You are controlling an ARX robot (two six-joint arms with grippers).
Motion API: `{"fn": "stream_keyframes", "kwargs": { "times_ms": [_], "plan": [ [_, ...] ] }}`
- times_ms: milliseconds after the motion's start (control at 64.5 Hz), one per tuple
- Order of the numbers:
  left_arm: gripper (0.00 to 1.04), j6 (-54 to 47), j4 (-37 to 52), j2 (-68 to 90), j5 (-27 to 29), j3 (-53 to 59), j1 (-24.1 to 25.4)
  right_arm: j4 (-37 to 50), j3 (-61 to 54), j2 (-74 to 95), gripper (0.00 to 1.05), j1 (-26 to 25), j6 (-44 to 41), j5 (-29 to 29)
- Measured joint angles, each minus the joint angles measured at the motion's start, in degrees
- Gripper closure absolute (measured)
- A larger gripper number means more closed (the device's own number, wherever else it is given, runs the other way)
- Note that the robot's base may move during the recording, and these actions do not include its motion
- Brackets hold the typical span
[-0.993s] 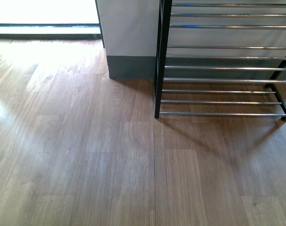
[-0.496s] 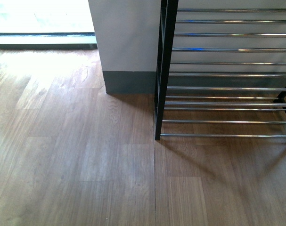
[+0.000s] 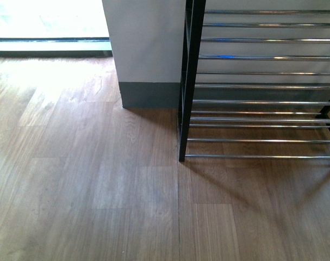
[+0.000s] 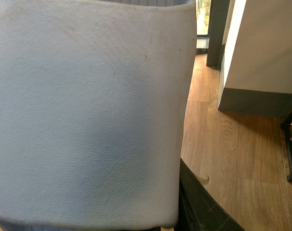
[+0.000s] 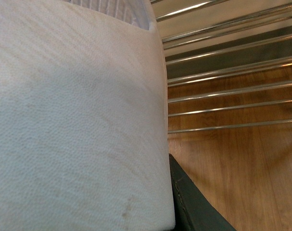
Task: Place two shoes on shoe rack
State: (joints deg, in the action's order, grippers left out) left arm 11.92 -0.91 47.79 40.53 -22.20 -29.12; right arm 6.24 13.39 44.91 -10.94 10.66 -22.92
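Front view: the shoe rack [image 3: 189,81] stands far right against the wall, its black side post just right of the grey-based pillar [image 3: 145,38]. The wooden floor [image 3: 88,190] in front is bare, and neither arm shows, so I cannot judge alignment with the tiers from here. Left wrist view: a pale blue shoe [image 4: 88,110] fills most of the picture, hanging above the floor, with the pillar beyond it. The left jaws are hidden except for one dark finger [image 4: 203,202], and I judge them closed on this shoe. Risk: this arm sits left of the rack, so swinging rightward could strike the side post. Right wrist view: the second shoe [image 5: 73,125] likewise blocks the camera, and I judge the right jaws gripping it, though they are mostly covered. The rack's tiers lie just beyond it. Risk: the chrome bars [image 3: 262,156] are thin and widely gapped, so a tilted release could drop a shoe through, and with both cameras obstructed the approach is nearly blind.
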Motion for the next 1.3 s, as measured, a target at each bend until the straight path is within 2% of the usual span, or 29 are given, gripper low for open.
{"fn": "stream_keyframes", "kwargs": {
  "times_ms": [1179, 1225, 1303],
  "plan": [
    [1.03, 0.0, -0.02, 0.0, 0.04, 0.07, -0.02, 0.07, -0.07, 0.02, 1.03, -0.02, -0.04, -0.07],
    [1.03, 0.0, -0.02, 0.0, 0.02, 0.07, -0.02, 7.26, -1.33, 1.29, 1.03, 0.2, -3.87, -3.96],
    [1.03, 0.0, -0.02, 0.0, -0.02, 0.07, -0.02, 15.1, 1.05, 6.78, 1.03, 5.07, -7.39, -0.26]
  ]
}}
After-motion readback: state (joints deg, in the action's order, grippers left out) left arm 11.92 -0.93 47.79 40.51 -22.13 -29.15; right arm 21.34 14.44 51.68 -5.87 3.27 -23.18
